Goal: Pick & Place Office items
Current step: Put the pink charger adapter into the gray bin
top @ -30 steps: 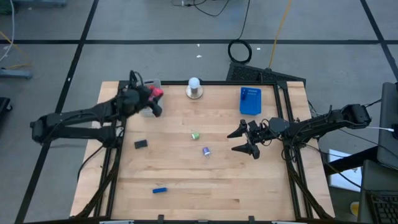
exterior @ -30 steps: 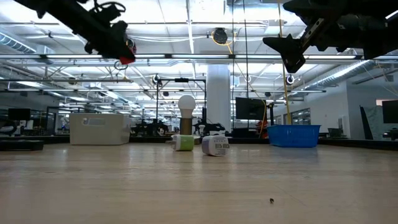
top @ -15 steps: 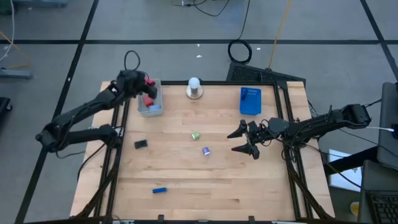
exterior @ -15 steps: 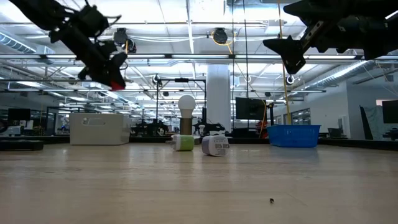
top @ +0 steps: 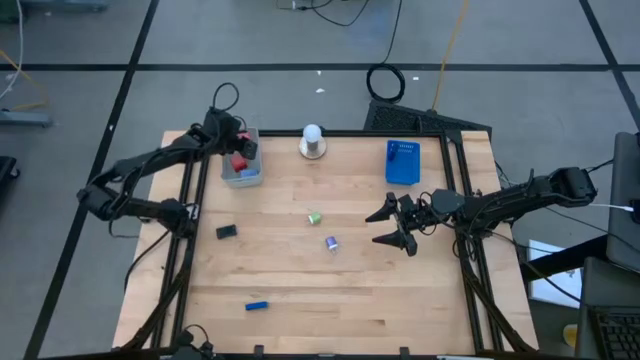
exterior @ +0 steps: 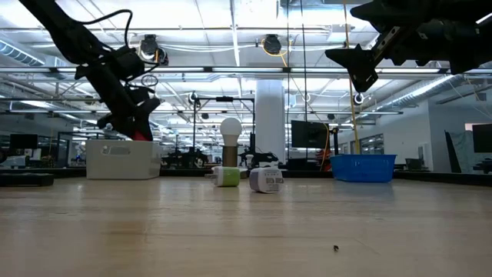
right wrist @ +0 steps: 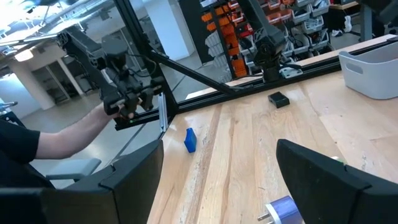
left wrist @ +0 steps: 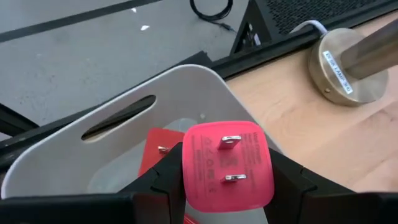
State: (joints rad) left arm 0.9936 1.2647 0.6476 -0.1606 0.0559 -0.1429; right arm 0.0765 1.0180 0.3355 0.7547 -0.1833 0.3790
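Note:
My left gripper [top: 238, 161] is shut on a red plug [left wrist: 227, 165] with two metal prongs, just over the grey tray [top: 245, 172] at the table's far left. Another red item [left wrist: 154, 151] lies in that tray. A green item [top: 314, 217], a purple item [top: 331, 243], a black block [top: 227, 231] and a blue stick [top: 257, 306] lie loose on the wooden table. My right gripper [top: 374, 229] hangs open above the table's right side, with nothing between its fingers. My left gripper pinches the red plug by its two opposite side faces [left wrist: 186, 171] between its two fingers [left wrist: 165, 180]. The fingers slant down from the table's far left. The plug's pronged face points back along the fingers, and the plug [exterior: 141, 135] hangs clear, just above the tray's rim.
A white ball on a round base [top: 312, 141] stands at the far edge, with a blue tray [top: 402, 162] to its right. In the right wrist view a person's arm [right wrist: 56, 140] shows beyond the table's left edge.
My left gripper has come down with the red plug toward the grey tray, rolling as the arm swung round toward the table's far edge. The plug stays in the fingers.

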